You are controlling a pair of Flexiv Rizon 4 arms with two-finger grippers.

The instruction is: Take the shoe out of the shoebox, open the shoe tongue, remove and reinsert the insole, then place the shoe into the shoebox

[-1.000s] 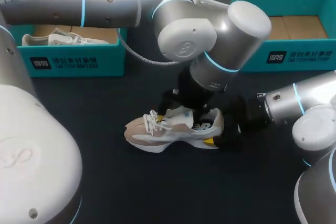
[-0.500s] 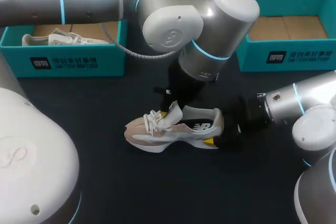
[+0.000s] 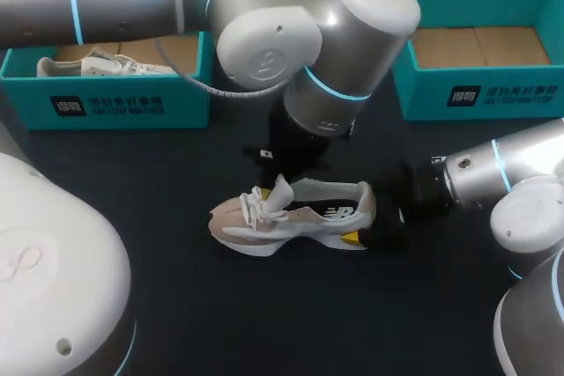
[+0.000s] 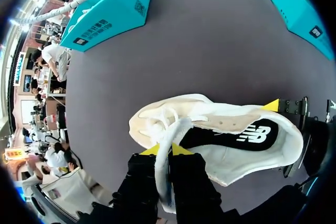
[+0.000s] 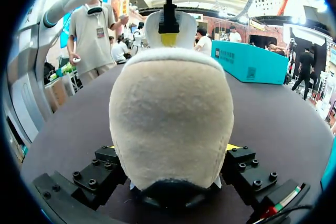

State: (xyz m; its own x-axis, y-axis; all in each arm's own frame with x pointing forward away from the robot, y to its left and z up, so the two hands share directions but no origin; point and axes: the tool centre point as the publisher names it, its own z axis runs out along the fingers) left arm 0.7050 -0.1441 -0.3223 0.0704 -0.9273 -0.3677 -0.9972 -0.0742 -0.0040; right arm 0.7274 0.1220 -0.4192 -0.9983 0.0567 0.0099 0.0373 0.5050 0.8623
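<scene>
Head view: shoe (image 3: 300,217) crosswise, toe left

The shoe (image 3: 295,217) is matt cream and beige, in cloth and suede-like panels. Its heel (image 5: 170,114) looks fuzzy and napped, and its sole (image 3: 264,244) smooth and white. The tongue (image 4: 169,140) is thin padded cloth, the lining (image 4: 210,139) off-white fabric. The tabletop (image 3: 220,305) is dark and matt. The left shoebox (image 3: 123,103) and right shoebox (image 3: 493,99) are matt teal cardboard, plain brown inside. The left arm (image 3: 264,41) and right arm (image 3: 520,182) have satin silver shells. The jaws are matt black with yellow tips.
</scene>
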